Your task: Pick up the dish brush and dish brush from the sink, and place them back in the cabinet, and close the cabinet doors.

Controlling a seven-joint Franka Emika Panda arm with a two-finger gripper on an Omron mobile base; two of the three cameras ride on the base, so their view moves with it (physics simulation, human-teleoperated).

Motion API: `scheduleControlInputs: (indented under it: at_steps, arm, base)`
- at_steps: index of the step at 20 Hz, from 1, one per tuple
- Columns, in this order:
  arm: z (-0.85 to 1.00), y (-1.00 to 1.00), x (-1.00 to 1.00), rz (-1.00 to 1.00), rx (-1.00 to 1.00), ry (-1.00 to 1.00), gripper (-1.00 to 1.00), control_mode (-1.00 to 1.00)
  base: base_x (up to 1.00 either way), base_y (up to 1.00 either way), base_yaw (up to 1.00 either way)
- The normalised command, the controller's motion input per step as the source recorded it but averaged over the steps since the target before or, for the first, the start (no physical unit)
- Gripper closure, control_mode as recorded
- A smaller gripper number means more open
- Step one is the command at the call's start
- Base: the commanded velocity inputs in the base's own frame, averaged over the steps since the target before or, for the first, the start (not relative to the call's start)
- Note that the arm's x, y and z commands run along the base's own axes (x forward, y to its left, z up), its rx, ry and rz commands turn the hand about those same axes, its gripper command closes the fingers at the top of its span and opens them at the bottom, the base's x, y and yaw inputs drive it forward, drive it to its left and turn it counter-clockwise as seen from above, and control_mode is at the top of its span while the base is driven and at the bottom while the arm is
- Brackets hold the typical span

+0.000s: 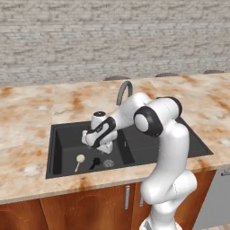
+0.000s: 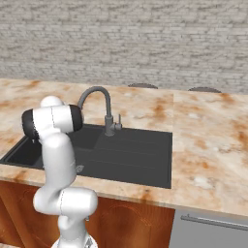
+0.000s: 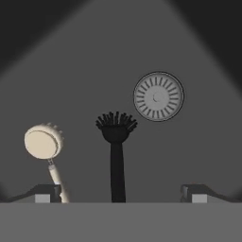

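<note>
Gripper: the two-finger gripper (image 3: 121,193) hangs over the dark charcoal rectangular sink (image 1: 58,134), jaws spread wide, nothing between them
Black brush: the all-black stubby dish brush (image 3: 116,142) lies on the sink floor under the gap between the fingers, bristles toward the drain
Cream brush: the dish brush with a cream round head and thin tan handle (image 3: 44,144) lies on the sink floor just beside the black one, apart from it
Drain: the round metal drain (image 3: 158,96) sits near the black bristles
Tap: the grey gooseneck tap (image 2: 99,107) rises at the sink's back edge
Counter: the mottled orange stone counter (image 1: 31,112) surrounds the sink
</note>
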Motion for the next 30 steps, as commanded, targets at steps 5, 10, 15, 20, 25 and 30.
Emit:
scheduleControlInputs:
  at_steps: [5,10,15,20,25,30]
  arm:
    - [-0.24,0.01,0.10,0.00,0.00,0.00,-1.00,-1.00]
    - [-0.21,0.04,0.14,0.00,0.00,0.00,-1.00,-1.00]
    - [-0.16,0.02,0.08,0.00,0.00,0.00,-1.00,-1.00]
    - [-0.12,0.03,0.02,0.00,0.00,0.00,-1.00,-1.00]
    - [-0.12,0.02,0.00,0.00,0.00,0.01,-1.00,-1.00]
    - [-0.11,0.01,0.00,0.00,0.00,0.03,-1.00,-1.00]
  base:
    - [0.00,0.00,0.00]
    - [0.00,0.00,0.00]
    - [0.00,0.00,0.00]
    - [0.00,0.00,0.00]
    - [0.00,0.00,0.00]
    - [0.00,0.00,0.00]
